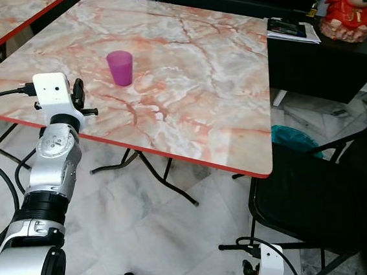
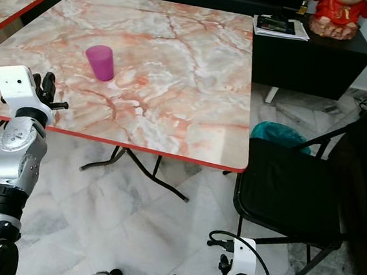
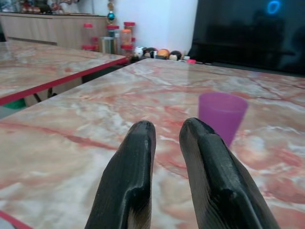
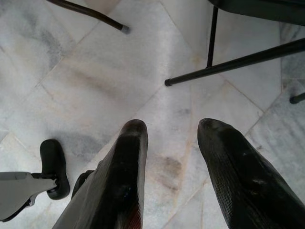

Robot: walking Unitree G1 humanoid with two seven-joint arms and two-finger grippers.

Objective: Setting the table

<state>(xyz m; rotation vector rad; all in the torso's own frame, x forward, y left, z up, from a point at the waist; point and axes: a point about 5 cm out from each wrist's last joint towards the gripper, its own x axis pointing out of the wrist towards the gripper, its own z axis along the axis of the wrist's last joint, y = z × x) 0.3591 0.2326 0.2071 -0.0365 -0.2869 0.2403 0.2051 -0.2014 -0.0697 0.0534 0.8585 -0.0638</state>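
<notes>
A purple plastic cup (image 1: 120, 67) stands upright on the pink marble table (image 1: 208, 81), towards its front left part. My left gripper (image 1: 78, 93) hovers just over the table's red front edge, a short way in front of the cup and pointing past its left side. In the left wrist view its fingertips (image 3: 167, 129) stand slightly apart with nothing between them, and the cup (image 3: 223, 117) sits a little beyond them, off to one side. My right gripper (image 4: 169, 129) hangs low by the floor, open and empty.
A black folding chair (image 1: 308, 195) stands at the table's right front corner, with a teal bin (image 1: 294, 138) behind it. A black cabinet (image 1: 328, 57) with papers (image 1: 291, 29) and a red figurine (image 1: 348, 17) is at the back right. A second marble table (image 1: 14, 4) stands to the left.
</notes>
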